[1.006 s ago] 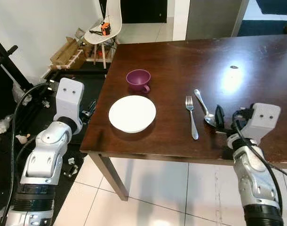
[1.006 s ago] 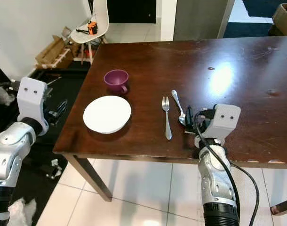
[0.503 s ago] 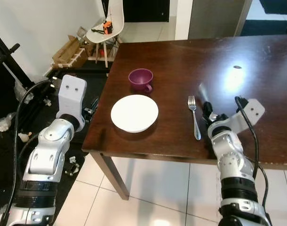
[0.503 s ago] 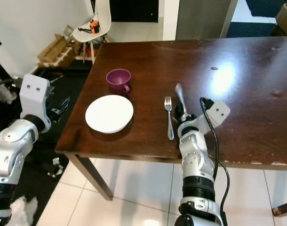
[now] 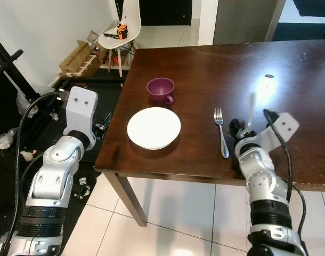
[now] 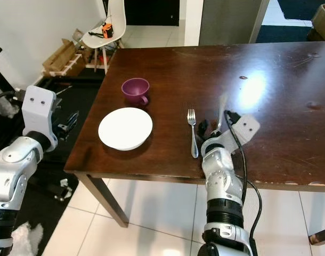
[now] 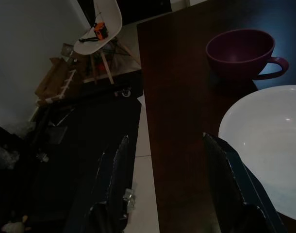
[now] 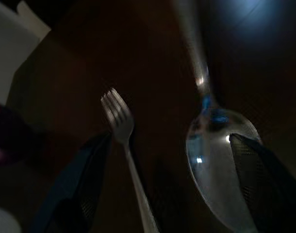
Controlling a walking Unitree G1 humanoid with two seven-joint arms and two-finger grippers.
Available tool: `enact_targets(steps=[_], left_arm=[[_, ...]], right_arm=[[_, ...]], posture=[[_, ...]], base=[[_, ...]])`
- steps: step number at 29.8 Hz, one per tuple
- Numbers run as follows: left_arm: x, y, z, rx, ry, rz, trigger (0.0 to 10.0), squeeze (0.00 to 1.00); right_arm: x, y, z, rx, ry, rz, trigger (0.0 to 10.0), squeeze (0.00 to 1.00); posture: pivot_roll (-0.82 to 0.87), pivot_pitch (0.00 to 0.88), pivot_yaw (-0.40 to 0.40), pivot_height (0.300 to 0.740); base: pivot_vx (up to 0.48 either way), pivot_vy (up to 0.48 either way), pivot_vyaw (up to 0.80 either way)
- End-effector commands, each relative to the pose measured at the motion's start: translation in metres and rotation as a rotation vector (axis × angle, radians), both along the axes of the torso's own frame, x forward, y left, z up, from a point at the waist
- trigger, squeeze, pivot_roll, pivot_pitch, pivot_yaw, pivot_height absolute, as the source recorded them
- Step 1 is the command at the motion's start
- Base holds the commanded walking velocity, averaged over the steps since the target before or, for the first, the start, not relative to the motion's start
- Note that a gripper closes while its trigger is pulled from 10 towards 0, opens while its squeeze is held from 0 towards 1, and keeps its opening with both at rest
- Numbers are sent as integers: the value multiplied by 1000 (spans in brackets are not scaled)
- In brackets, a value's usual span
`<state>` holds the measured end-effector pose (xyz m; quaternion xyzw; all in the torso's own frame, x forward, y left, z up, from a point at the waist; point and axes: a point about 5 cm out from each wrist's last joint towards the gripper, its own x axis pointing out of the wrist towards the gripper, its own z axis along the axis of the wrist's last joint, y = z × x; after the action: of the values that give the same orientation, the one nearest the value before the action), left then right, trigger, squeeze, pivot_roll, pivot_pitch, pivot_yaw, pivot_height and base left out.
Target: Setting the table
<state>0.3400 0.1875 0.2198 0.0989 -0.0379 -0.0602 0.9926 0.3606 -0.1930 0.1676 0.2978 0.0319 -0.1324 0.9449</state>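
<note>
On the dark brown wooden table [image 5: 205, 69] the round white plate [image 5: 153, 127] sat close to the near edge, and everything else placed itself off that plate. The purple ceramic cup [image 5: 161, 89] stood just beyond the plate, handle turned toward the plate's right side. The silver metal fork [image 5: 221, 133] lay flat to the right of the plate, tines pointing away from the robot. Right of the fork, further from the plate, the right gripper [image 5: 241, 129] was over the table edge, its black fingers [image 8: 264, 170] open at the bowl of the shiny silver spoon [image 8: 213, 141], whose handle stuck up, blurred. The left gripper [image 7: 170, 189] hung left of the plate, off the table's edge, fingers spread wide, gripping nothing. A white chair [image 5: 120, 29] stood far beyond the plate.
</note>
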Motion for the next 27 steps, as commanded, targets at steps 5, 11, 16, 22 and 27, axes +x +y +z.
enact_targets(steps=[5, 11, 16, 22, 27], left_arm=[[2, 2, -5, -10, 17, 7, 10000, 0], [2, 2, -5, -10, 13, 10, 10000, 0], [1, 2, -6, -13, 13, 13, 10000, 0], [0, 1, -7, -17, 15, 15, 10000, 0], [0, 0, -8, -20, 17, 11, 10000, 0]], right_arm=[[-4, 29, -21, 135, 27, 101, 10000, 0], [5, 22, 11, 120, -179, 128, 10000, 0], [6, 5, 39, 9, -325, 99, 10000, 0], [-2, -5, 60, -224, -422, 133, 10000, 0], [-12, -9, 48, -567, -330, 345, 10000, 0]], posture=[[29, 99, 207, 740], [33, 97, 206, 740], [34, 98, 200, 740], [25, 101, 200, 740], [18, 104, 199, 740]], base=[[0, 0, 0], [0, 0, 0], [0, 0, 0], [0, 0, 0], [0, 0, 0]])
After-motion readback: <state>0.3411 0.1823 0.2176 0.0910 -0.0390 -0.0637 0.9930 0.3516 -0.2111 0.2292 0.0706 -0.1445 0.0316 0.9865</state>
